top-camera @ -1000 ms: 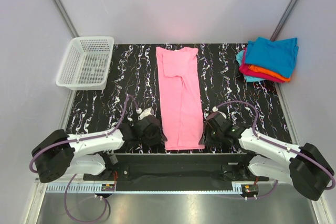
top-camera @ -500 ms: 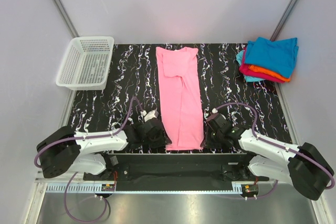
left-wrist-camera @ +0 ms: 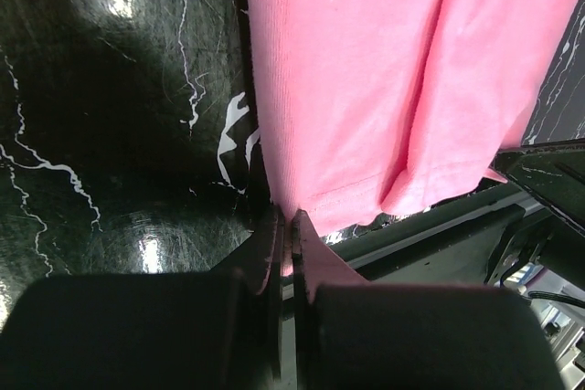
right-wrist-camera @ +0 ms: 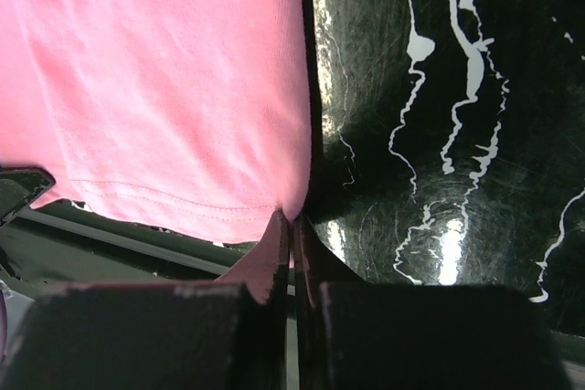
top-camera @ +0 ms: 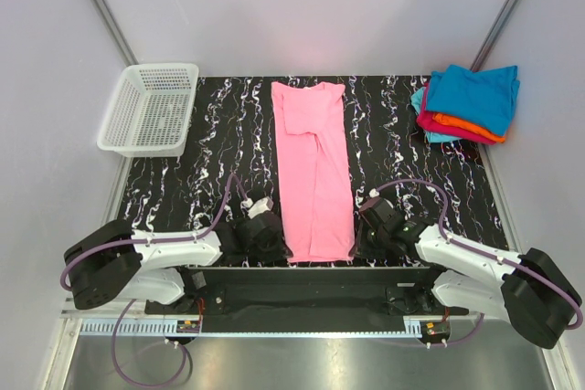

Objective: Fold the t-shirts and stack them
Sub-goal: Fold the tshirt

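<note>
A bright pink t-shirt (top-camera: 313,166) lies folded into a long strip down the middle of the black marbled table (top-camera: 210,162), neck end far, hem near. My left gripper (top-camera: 280,246) is shut on the hem's near left corner, the pink cloth (left-wrist-camera: 366,89) pinched between its jaws (left-wrist-camera: 289,218). At the near right corner my right gripper (top-camera: 358,242) is likewise shut on the pink fabric (right-wrist-camera: 164,89), its tips meeting at the hem edge (right-wrist-camera: 292,220). Folded teal-blue, orange and magenta t-shirts (top-camera: 466,102) are piled at the far right corner.
A white plastic mesh basket (top-camera: 151,109) stands at the far left corner. The table's near edge and a black rail (top-camera: 302,285) run just on the near side of both grippers. Grey walls enclose the table.
Both grippers moved inward to the shirt's near corners and went from open to shut on the hem. The shirt itself has barely shifted.
</note>
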{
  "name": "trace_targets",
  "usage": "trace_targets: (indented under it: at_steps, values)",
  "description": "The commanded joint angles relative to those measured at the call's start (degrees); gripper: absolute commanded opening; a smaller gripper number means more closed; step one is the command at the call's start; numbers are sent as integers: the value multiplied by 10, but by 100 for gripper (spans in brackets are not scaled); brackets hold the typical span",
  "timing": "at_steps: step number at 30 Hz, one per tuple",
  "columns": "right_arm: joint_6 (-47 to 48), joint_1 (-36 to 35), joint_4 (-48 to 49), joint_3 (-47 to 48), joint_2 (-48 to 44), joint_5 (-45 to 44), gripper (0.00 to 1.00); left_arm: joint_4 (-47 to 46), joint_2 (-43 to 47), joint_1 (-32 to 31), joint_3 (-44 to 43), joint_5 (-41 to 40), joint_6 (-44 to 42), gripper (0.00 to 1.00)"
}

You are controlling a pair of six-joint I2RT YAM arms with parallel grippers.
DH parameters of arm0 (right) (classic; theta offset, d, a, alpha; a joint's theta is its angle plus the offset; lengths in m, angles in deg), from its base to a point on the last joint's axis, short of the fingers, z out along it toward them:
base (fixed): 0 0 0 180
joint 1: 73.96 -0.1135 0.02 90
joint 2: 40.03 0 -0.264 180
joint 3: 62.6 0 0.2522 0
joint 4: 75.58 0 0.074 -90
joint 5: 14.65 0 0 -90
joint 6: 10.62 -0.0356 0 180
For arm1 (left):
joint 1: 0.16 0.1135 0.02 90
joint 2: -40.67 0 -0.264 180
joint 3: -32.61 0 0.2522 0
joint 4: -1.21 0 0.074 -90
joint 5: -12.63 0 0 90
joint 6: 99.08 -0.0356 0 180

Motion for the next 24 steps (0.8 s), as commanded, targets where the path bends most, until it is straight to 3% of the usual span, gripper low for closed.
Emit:
trace_targets:
  at_steps: [1,12,24]
  values:
    - [-8,-1,-27,18,-1,-8,0,5,14,-6,11,-14,7,0]
    - [-1,0,-71,60,-28,-29,0,50,96,-8,17,-57,7,0]
    - [24,-2,-101,115,-38,-37,0,73,126,-13,-13,-90,-18,0]
